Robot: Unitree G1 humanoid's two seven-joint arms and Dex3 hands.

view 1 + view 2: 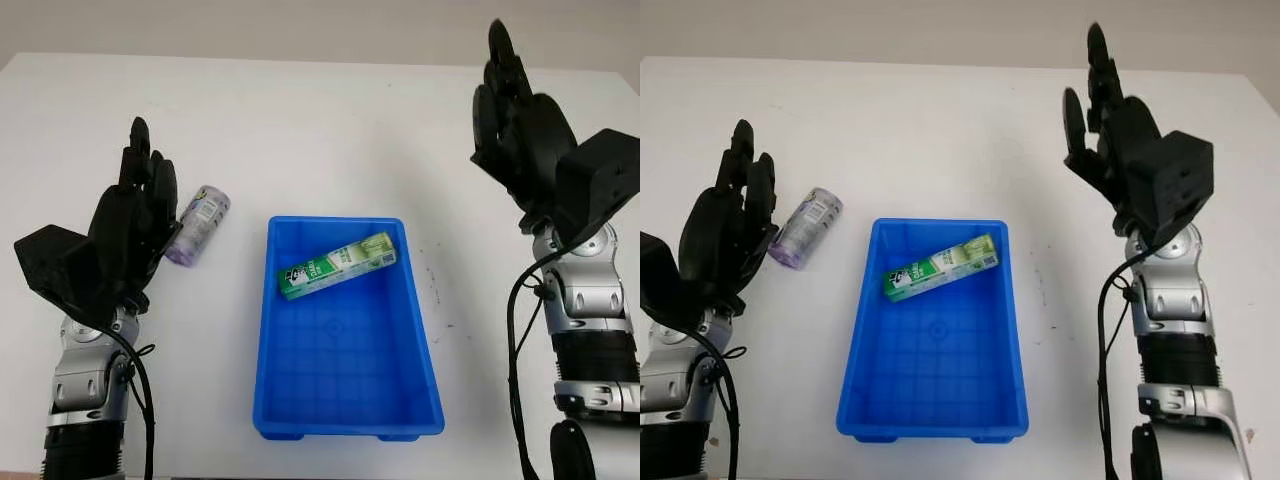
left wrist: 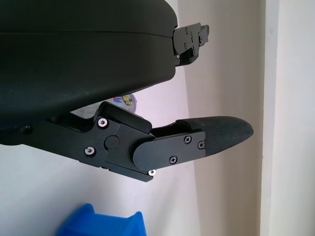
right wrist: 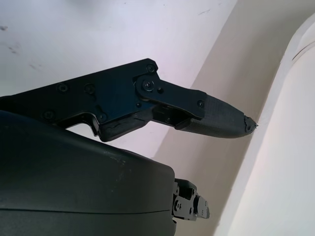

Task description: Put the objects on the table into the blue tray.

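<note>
Purple-capped cylindrical bottle (image 1: 197, 226) lay on its side just beside my open, empty left hand (image 1: 125, 235), so I judged a clumsy fingers' nudge could roll it across the white worktop (image 1: 330, 130) away from the blue plastic tray (image 1: 344, 400).

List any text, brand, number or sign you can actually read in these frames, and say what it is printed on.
No text here can be read.
Green box in the blue tray: white lettering and a small logo, too small to read.
Purple bottle on the table beside the left robot hand: printed label, blurred, unreadable.
Right robot hand, open: no markings.
</note>
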